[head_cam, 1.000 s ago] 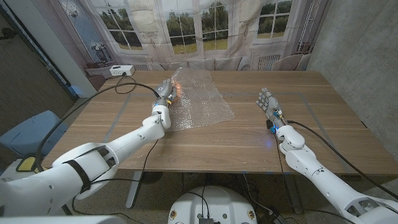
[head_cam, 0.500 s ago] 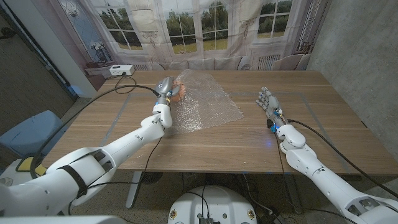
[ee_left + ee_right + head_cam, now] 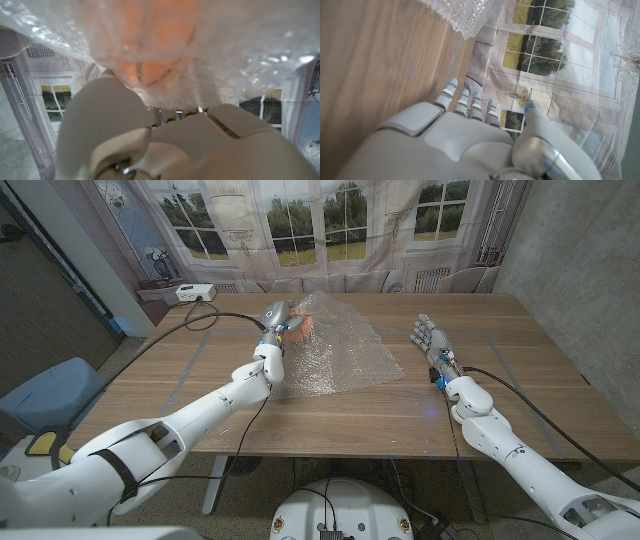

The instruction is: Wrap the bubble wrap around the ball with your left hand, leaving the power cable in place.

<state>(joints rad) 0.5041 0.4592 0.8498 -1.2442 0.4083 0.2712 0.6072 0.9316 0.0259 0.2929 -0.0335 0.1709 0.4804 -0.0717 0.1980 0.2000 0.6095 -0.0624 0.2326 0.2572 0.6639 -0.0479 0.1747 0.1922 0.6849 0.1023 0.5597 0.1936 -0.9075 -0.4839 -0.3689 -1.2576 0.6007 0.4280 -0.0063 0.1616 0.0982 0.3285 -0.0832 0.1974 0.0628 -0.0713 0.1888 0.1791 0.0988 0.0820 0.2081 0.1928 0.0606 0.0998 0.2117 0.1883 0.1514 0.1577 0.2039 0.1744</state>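
head view: left hand [image 3: 277,317] raised over far-left part of counter [image 3: 330,405], fingers clenched on orange ball [image 3: 300,326] through bubble wrap [image 3: 340,350]. ball partly covered, orange showing thru film just beside hand. wrap lifted & bunched at ball, rest of sheet trailing down toward robot & to its right, lower edge lying on counter near mid-table. black power cable [image 3: 190,325] running from left edge of counter across wood up to left hand/wrist area; exact end point hidden behind hand.

left wrist view: palm side of left hand [image 3: 165,145] in lower part, wrap [image 3: 240,55] draped close over lens, orange ball [image 3: 160,45] seen blurred through bubbles, touching fingers; grasp on ball + film confirmed.

right hand [image 3: 432,345] on right side of counter, well apart from wrap edge, fingers released, straight & slightly apart, holding nothing; palm-down or on edge: cannot tell.

right wrist view: palm side of right hand [image 3: 465,145], fingers [image 3: 451,86] extended along bare wood, corner of wrap [image 3: 465,15] beyond fingertips, not touching.

white box [image 3: 196,293] w/ cables on far-left corner of counter. window-print curtain [image 3: 330,225] along back wall.
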